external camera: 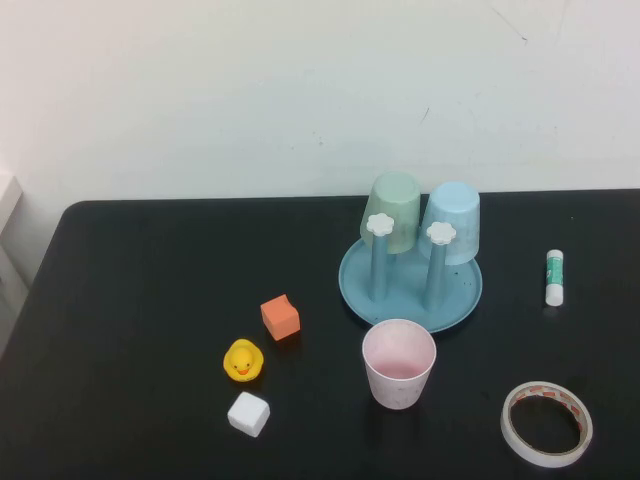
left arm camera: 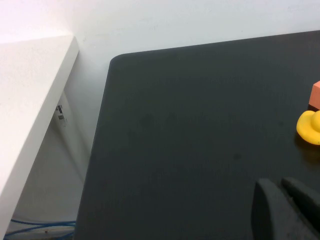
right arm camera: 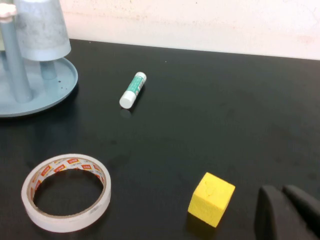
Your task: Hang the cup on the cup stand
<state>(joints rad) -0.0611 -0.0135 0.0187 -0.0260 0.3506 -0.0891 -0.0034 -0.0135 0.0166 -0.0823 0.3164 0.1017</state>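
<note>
High view: one pink cup (external camera: 399,363) standing upright low and right of centre, mouth up, long axis vertical, just below the front rim of one cup stand (external camera: 354,281). On the stand, two upturned cups at the back: one green cup (external camera: 398,208), one blue cup (external camera: 453,220). Two bare pegs in front (each with a white flower cap). To the left of centre: one orange block (external camera: 281,317), one rubber duck (external camera: 242,361), one white block (external camera: 248,414). At right: one glue stick (external camera: 555,277); at lower right, one tape roll (external camera: 546,423). All on a black table (external camera: 150,280). Neither gripper seen here.

Left wrist view: left gripper (left arm camera: 282,207) at lower right of frame, over bare table near its corner, fingers close together with nothing between. Duck and orange block at right edge.

Right wrist view: right gripper (right arm camera: 285,212) at lower right of frame, fingers together, empty. One yellow block (right arm camera: 211,199) just beside it; tape roll lower left, glue stick upper centre, stand with blue cup upper left.
</note>
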